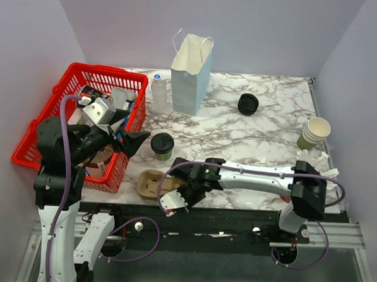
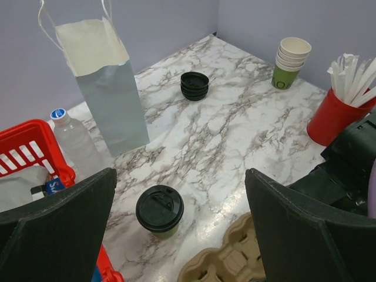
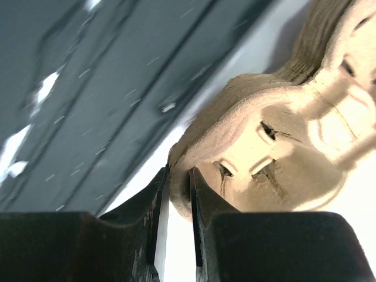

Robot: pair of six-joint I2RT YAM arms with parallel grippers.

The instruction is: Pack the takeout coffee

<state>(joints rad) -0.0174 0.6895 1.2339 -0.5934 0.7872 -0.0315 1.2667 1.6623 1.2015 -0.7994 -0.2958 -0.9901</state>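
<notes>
The left arm leans over the red basket [image 1: 107, 70], left gripper [image 1: 133, 140] spread wide at 9 o'clock of the lidded takeout coffee [image 1: 162, 146]. The right arm reaches toward 9 o'clock, right gripper [image 1: 172, 202] narrowed onto the cardboard carrier [image 1: 149, 183] rim. That pinch shows only in its wrist view. The coffee stands on the table at the carrier's 12 o'clock.

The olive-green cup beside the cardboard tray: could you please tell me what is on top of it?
A round black sip lid sits on the cup, covering its whole mouth. The lid hides whatever is inside.
</notes>
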